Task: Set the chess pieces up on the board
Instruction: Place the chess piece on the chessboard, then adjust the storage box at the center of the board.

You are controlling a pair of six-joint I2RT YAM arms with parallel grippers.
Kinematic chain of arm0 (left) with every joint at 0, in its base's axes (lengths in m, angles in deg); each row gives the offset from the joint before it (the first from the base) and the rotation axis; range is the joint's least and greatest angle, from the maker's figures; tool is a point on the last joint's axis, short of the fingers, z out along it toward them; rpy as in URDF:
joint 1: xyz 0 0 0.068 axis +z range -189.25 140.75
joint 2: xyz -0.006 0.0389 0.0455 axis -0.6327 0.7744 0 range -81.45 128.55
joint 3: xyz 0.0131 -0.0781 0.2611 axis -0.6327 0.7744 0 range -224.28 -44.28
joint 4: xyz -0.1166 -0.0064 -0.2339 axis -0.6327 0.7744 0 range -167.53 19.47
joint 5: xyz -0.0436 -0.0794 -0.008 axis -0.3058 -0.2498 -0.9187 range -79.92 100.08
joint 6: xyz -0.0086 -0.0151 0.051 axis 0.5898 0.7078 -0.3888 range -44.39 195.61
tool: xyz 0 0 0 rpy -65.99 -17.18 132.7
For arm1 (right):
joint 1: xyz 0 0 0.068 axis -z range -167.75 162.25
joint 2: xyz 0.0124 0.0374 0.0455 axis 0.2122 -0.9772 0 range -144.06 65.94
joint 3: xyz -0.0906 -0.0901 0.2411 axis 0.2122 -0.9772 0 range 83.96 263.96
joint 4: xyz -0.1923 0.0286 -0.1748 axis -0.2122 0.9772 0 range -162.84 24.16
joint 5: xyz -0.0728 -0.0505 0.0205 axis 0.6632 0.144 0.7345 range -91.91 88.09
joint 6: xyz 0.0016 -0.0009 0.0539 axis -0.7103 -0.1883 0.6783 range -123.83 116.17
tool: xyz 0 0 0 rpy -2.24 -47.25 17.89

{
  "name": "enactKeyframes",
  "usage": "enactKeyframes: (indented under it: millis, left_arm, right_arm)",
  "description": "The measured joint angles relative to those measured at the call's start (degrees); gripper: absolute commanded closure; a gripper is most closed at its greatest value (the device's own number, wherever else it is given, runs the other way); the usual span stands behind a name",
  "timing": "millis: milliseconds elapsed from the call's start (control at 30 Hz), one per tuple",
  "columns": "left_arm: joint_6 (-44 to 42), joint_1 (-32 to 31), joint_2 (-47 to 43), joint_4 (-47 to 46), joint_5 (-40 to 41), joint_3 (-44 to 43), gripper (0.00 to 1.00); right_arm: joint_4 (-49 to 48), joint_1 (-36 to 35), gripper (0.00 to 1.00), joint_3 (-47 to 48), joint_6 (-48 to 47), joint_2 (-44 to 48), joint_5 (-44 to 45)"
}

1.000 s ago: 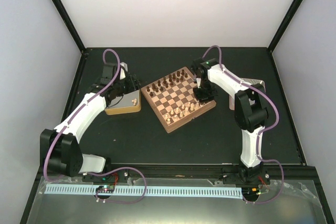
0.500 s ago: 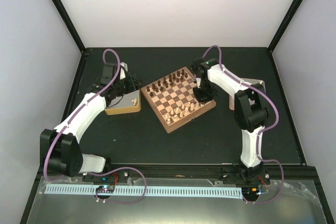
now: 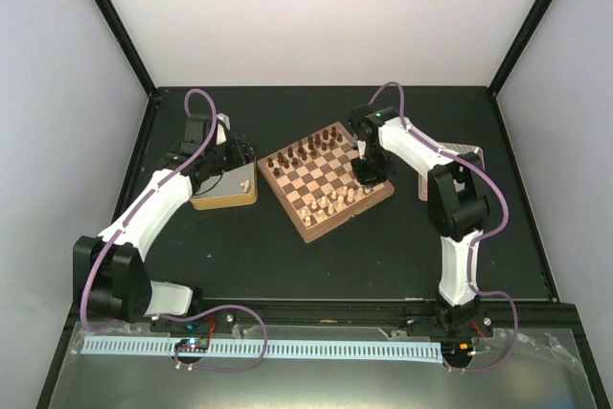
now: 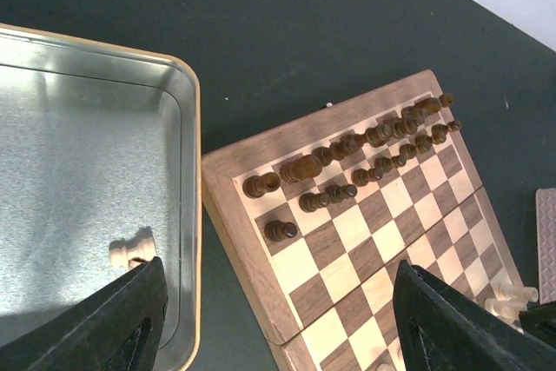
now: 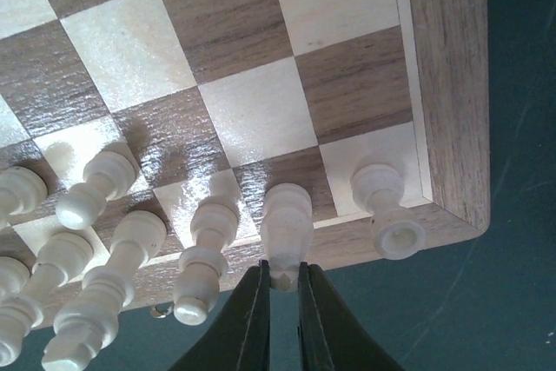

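From my station, the nearest thing past the arm bases is bare dark table [image 3: 287, 265]. Beyond it the board [image 3: 324, 175] lies turned at an angle, roughly midway between the two arms. Along its near-right edge stand the pale pieces [image 3: 330, 203].

My right gripper [image 5: 280, 277] is down over the right end of that pale row, at the board's right corner. Its fingers [image 5: 248, 319] are pinched tight on the top of one pale piece [image 5: 287, 215]. That piece is in the edge row, one square in from the corner. I cannot tell whether its base rests on the square or hangs just off it. Another pale one [image 5: 388, 210] stands on the corner square just to its right, and more crowd in on its left.

To the left of the board, just beside it, sits the metal tray [image 4: 193, 215]. My left gripper [image 3: 226, 164] hangs above it with its fingers [image 4: 122, 327] spread wide and nothing between them. One lone pale piece [image 4: 132, 252] lies on its side on the tray floor, near the wall closest to the board.

Farthest out, the dark pieces [image 4: 365, 141] fill two rows along the board's far-left edge.
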Motion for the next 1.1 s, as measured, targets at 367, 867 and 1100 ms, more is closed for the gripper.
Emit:
enactKeyframes:
  millis: [367,867,1100]
  left_arm:
    - [-4.2,2.9,0.0,1.2,1.7,-2.1,0.22]
    - [-13.1,15.3,19.4,15.3,16.4,-20.8,0.47]
    - [-11.5,20.7,28.2,20.7,11.5,-21.5,0.62]
  right_arm:
    - [-1.9,0.0,0.62,0.0,3.1,0.4,-0.8]
    - [-7.5,0.7,0.64,1.7,8.1,8.4,0.8]
    - [-10.3,0.8,0.67,5.6,8.1,8.3,3.1]
